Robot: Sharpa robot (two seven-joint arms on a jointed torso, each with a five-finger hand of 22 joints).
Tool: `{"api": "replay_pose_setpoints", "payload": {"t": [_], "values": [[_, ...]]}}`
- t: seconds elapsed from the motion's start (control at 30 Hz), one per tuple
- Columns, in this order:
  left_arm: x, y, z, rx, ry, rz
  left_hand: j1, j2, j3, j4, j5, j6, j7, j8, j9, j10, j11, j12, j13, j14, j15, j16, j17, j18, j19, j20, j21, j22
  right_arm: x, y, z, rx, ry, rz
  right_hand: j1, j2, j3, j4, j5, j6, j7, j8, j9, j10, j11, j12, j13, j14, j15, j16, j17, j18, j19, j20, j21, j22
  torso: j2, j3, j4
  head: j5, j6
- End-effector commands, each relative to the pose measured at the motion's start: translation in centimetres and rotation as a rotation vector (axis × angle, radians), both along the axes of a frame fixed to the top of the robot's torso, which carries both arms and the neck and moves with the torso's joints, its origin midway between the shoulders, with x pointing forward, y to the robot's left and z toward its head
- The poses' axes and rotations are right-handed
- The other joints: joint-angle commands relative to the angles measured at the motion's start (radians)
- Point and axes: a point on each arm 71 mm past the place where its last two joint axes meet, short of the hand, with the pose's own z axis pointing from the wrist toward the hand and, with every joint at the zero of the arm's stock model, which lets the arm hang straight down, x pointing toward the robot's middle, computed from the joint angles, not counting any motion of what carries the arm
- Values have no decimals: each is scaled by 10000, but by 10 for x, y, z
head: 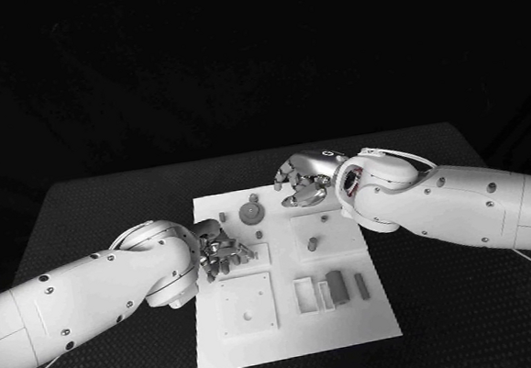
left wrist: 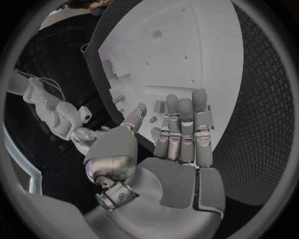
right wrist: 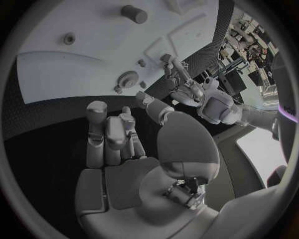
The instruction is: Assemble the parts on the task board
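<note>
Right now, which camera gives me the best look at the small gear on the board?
The head view: the gear lies flat on the white board, seen from above, clear of both hands. The right wrist view shows it small and at a slant, beyond the right hand's fingers. In the left wrist view I cannot pick it out.

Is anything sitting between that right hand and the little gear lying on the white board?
Nothing visible does. In the head view the right hand hovers at the far edge of the task board, holding nothing, and the gear lies just beside it on bare board, with only open space between them.
</note>
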Motion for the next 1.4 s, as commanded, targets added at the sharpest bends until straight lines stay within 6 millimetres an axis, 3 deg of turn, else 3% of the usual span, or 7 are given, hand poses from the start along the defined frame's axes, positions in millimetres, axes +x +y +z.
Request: {"api": "replay_pose_setpoints", "payload": {"t": [0.03, 0.27, 0.83, 1.23, 1.4], "values": [[-1, -4, -1, 2, 1, -200, 106, -9, 55, 2, -33, 87, -9, 52, -40, 92, 13, -19, 16, 86, -22, -7, 17, 381, 103, -7, 63, 17, -1, 1, -1, -92, 34, 103, -58, 22, -34, 46, 31, 8, 57, -65, -13, -34, 37, 29, -10, -12, 59, -33, 5, 838, 10, -67, -60, 178, -5, 4, 0, -11, -17], [0, -7, -2, 5, 48, -297, 202, -27, 83, -2, -33, 202, -53, 126, -60, 187, -30, -8, 35, 174, -52, 14, 43, 380, 179, -35, 95, 54, 0, 1, -1, -97, 41, 105, -62, 23, -34, 50, 32, 7, 57, -66, -13, -34, 37, 30, -11, -13, 59, -33, 4, 838, 10, -67, -60, 178, 1, 5, -6, -18, -24], [4, -6, -4, 198, 57, -253, 776, 184, 13, -57, -35, 716, -255, 470, -47, 497, -221, 83, 151, 451, -189, 134, 169, 376, 420, -152, 264, 251, 0, 1, -1, -106, 48, 101, -65, 25, -33, 55, 33, 7, 56, -67, -14, -35, 36, 32, -13, -14, 59, -35, 2, 838, 10, -67, -61, 178, 0, 4, -2, -55, -45], [7, -6, -8, 290, -21, -192, 960, 249, -106, -58, -35, 835, -324, 576, -30, 617, -292, 157, 236, 576, -280, 209, 246, 375, 544, -229, 358, 355, 0, 1, -1, -107, 49, 102, -66, 28, -31, 57, 34, 9, 56, -66, -14, -35, 36, 33, -15, -13, 58, -36, 4, 838, 10, -68, -61, 178, 3, 7, 0, -79, -51], [8, -5, -7, 284, -70, -152, 1204, 378, -69, -77, -34, 865, -347, 612, -27, 642, -314, 172, 267, 603, -310, 227, 276, 373, 564, -262, 382, 398, 0, 1, -1, -106, 46, 101, -65, 28, -30, 57, 34, 9, 55, -66, -14, -35, 36, 34, -15, -11, 58, -35, 9, 838, 10, -68, -61, 178, -6, 6, 5, -90, -62]]}}
